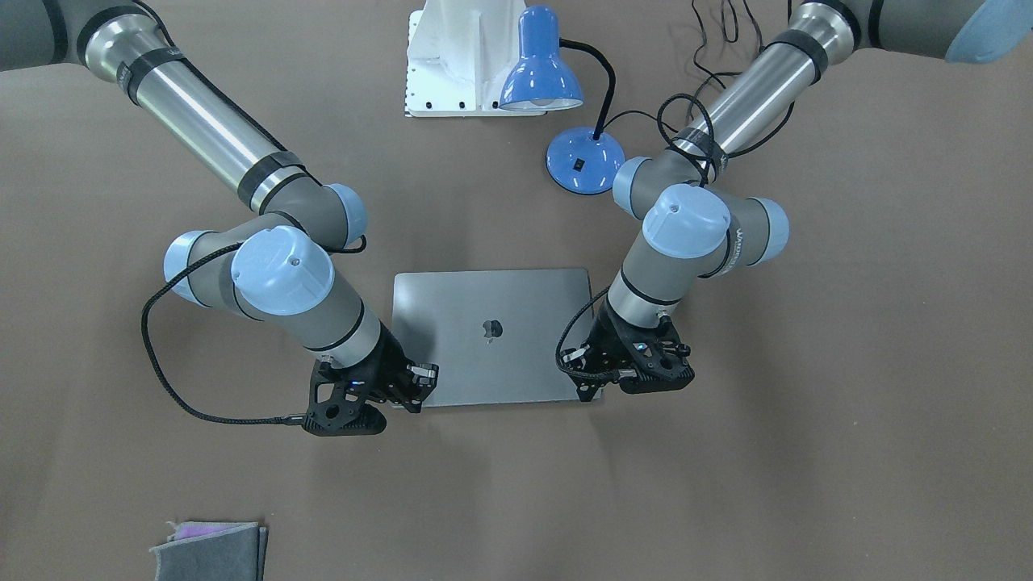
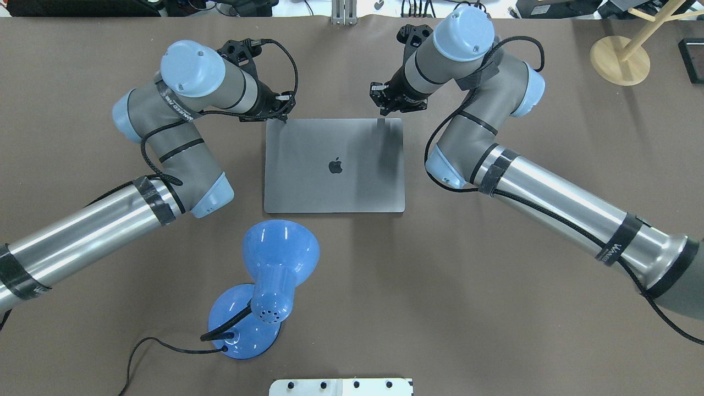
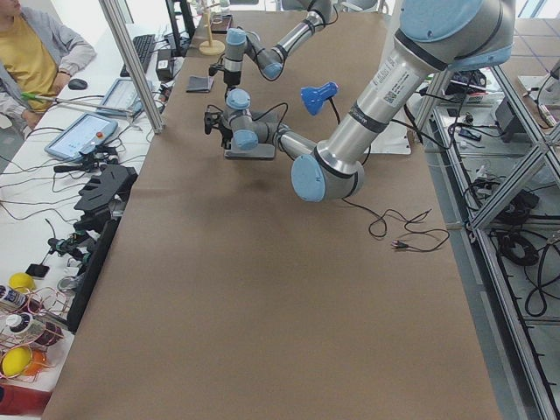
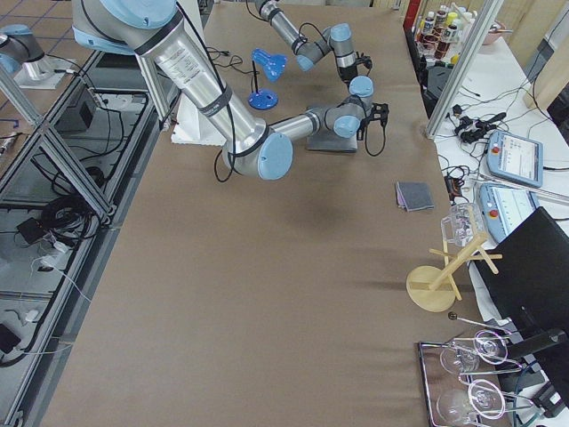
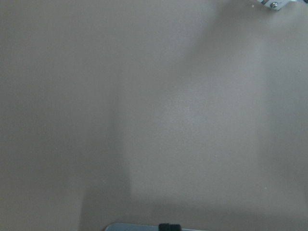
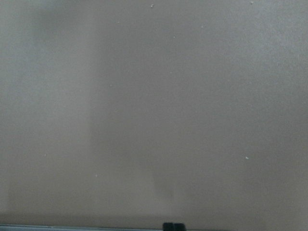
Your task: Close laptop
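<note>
At the two corners of the lid farthest from the robot's base, the left hand (image 2: 283, 114) and the right hand (image 2: 380, 116) are held low, each just over or touching its own corner; contact cannot be confirmed. The fingers of each hand are together, though the wrists cover them from above; each wrist view shows their dark tips at its bottom edge, beside a thin strip of grey metal. Nothing is seen clamped in either hand. Between the hands, the laptop (image 2: 334, 181) is seen lying flat on the brown worktop (image 2: 495, 275), its lid down, the dark logo facing up, and no keyboard or screen on show. The closing itself is therefore judged done, or all but done if a last press is needed to seat the lid. What is left is judged to be only the lifting away of both hands. Nearer the robot, a blue desk lamp (image 2: 275, 264) is set apart from the laptop.
</note>
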Motion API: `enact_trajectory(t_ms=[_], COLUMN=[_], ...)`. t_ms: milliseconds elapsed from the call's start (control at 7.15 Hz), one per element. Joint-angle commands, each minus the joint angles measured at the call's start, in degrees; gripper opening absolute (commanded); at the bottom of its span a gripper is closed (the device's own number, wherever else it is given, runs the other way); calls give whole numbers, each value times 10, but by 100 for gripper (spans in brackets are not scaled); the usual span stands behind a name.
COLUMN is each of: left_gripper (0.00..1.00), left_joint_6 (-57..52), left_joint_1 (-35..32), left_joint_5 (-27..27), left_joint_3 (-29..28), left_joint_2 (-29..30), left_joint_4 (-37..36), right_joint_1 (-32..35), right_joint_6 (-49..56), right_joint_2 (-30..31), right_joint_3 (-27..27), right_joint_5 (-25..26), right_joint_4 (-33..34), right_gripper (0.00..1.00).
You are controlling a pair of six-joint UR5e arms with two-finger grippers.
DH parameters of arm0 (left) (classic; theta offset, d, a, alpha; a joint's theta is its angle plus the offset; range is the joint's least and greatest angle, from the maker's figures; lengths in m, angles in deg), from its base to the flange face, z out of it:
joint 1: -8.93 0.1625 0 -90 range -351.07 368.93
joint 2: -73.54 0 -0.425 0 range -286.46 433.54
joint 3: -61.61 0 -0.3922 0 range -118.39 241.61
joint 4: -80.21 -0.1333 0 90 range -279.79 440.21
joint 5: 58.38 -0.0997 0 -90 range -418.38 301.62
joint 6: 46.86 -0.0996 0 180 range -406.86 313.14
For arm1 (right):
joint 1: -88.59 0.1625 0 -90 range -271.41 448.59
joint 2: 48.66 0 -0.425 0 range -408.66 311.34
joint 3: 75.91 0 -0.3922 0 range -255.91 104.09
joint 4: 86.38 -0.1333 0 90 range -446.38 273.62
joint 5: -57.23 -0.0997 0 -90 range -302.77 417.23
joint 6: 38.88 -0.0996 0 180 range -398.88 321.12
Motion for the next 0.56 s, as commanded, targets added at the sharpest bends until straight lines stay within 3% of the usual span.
enact_trajectory(t_ms=[0,140,280,419], left_gripper=[0,0,63,98], left_joint_6=[-2,-2,-9,-57], left_joint_1=[-2,-10,-39,-93], left_joint_5=[1,5,48,131], left_joint_3=[8,74,126,147], left_joint_2=[2,-33,-92,-138], left_joint_4=[2,-5,-8,-7], right_joint_1=[3,23,62,102], right_joint_6=[-3,-2,7,52], right_joint_2=[-9,5,41,84], right_joint_3=[2,-23,-57,-84], right_joint_5=[-5,-20,-64,-104], right_joint_4=[0,1,2,3], right_gripper=[0,0,84,100])
